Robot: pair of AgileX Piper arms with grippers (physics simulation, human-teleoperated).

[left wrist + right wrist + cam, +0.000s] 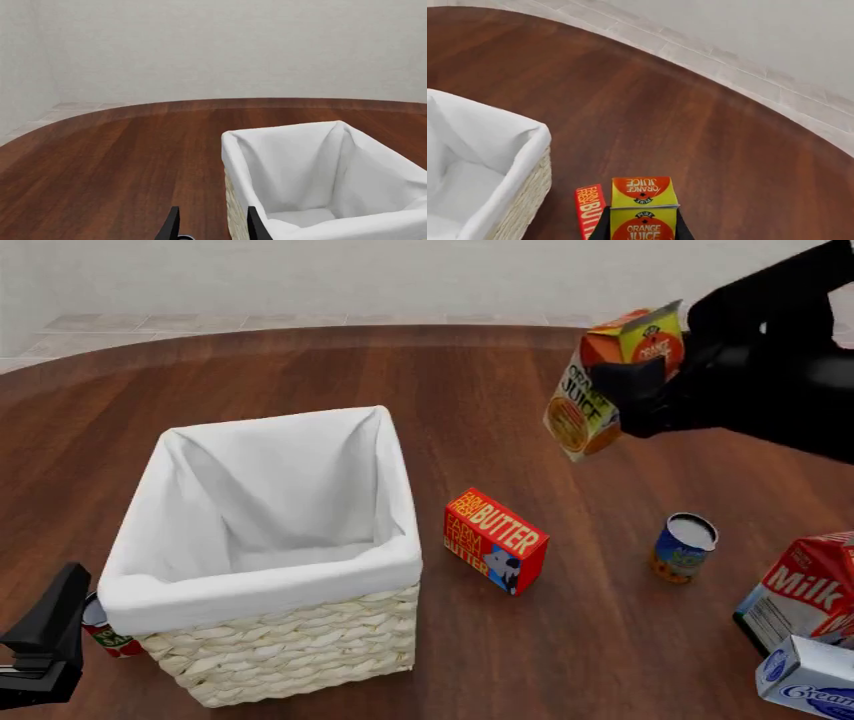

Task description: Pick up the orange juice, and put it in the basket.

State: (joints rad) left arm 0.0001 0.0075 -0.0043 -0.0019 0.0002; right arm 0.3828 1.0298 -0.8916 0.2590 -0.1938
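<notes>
The orange juice (603,390) is a small gable-top carton, orange and yellow with a green edge along its top, an orange-fruit picture on one face and dark lettering reading JUICE. It hangs tilted in the air above the table (561,370), well to the right of the basket (287,640) and beyond the red butter box (495,540). The right gripper (641,385) holds it: the dark fingers are closed against the carton's sides, and in the right wrist view the carton (643,212) sits squarely between them, with the butter box (589,210) and the basket's cloth rim (520,165) below it on the table.

The basket is large, square, pale woven wicker with white cloth folded over its rim, and the cloth inside is bare.

The left gripper (47,650) sits low at the near left corner of the basket. In the left wrist view its two fingers (171,227) show only as tips, seemingly a modest gap apart with nothing between them.
</notes>
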